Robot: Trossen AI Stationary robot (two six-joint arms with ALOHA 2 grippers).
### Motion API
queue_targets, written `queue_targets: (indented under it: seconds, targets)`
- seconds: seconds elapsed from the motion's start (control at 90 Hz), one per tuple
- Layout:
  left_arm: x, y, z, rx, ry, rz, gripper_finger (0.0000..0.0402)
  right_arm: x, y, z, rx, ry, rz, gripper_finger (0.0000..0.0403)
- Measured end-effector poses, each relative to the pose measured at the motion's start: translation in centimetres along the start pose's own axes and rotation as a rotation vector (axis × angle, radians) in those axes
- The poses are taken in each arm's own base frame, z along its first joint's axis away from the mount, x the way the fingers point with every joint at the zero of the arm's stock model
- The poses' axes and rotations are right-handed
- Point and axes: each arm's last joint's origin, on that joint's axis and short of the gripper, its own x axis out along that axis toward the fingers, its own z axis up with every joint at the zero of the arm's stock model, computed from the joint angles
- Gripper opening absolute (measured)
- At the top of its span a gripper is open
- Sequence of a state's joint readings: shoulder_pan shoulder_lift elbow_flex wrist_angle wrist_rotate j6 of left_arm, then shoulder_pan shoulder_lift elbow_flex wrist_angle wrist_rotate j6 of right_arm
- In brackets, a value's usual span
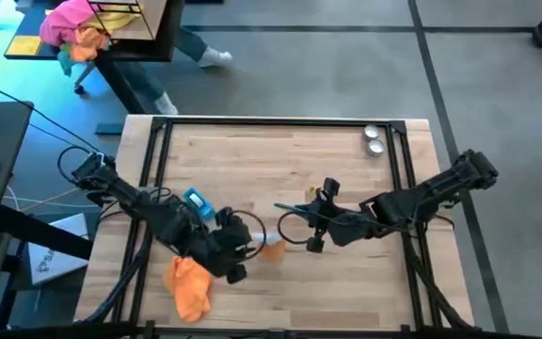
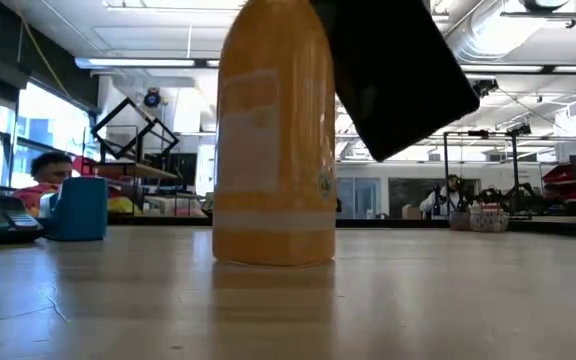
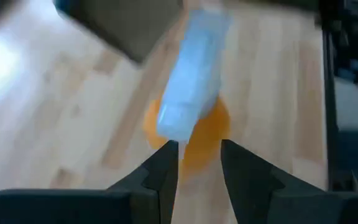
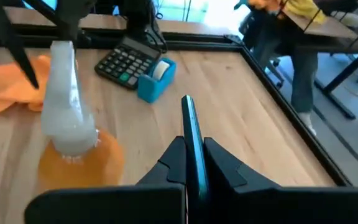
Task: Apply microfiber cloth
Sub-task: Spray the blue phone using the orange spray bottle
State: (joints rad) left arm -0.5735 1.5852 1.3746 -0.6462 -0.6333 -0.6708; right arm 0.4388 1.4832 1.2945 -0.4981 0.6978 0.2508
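Microfiber cloth (image 1: 188,285): bright orange, crumpled, lying on the bench (image 1: 280,155) at the lower left of the high view. Its long axis runs roughly up and down that frame, with the narrower end toward the lower edge. No end effector touches it.

Spray bottle (image 1: 262,247): clear, holding orange liquid, upright near the bench centre, just right of the cloth.

Left end effector (image 1: 236,247): beside the spray bottle, above and right of the cloth; fingers (image 3: 166,168) parted, nothing between them, bottle directly ahead in the left wrist view.

Right end effector (image 1: 299,218): centre of the high view, right of the bottle; clenched on a thin dark flat item (image 4: 191,140), held edge-on.

Calculator (image 4: 126,65) and blue tape dispenser (image 4: 156,79): side by side on the bench, upper area of the right wrist view.

Two small round tins (image 1: 374,139): upper right of the bench.
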Motion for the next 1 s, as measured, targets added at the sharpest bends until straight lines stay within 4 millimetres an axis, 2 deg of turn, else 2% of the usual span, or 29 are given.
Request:
queue_targets:
  seconds: [0.133,0.356,0.489,0.656,0.778,0.889,1.0]
  targets:
    - [0.4,0.5,-0.2,0.001,-0.065,0.106,0.0101,0.1,0.0,0.0,0.003,0.005,0.007,0.0]
    - [0.7,1.7,0.5,0.03,-0.198,0.321,0.0101,0.2,-0.1,0.0,-0.02,0.007,0.008,0.0]
    - [1.8,2.4,1.2,0.076,-0.204,0.377,0.0101,0.2,-0.1,0.0,-0.048,0.002,-0.013,0.0]
    - [2.6,3.0,1.5,0.15,-0.122,0.314,0.0101,0.3,-0.7,0.3,-0.1,-0.023,-0.113,0.0]
    - [0.7,2.8,0.8,0.238,-0.07,0.262,0.0101,0.4,-2.0,1.0,-0.13,-0.044,-0.146,0.0]
    - [-1.0,2.3,-0.2,0.326,-0.033,0.229,0.0101,1.4,-3.6,2.0,-0.201,-0.075,-0.043,0.0]
    - [-0.5,1.8,-2.2,0.315,-0.07,0.168,0.0101,2.7,-5.4,3.0,-0.248,-0.142,0.117,0.0]
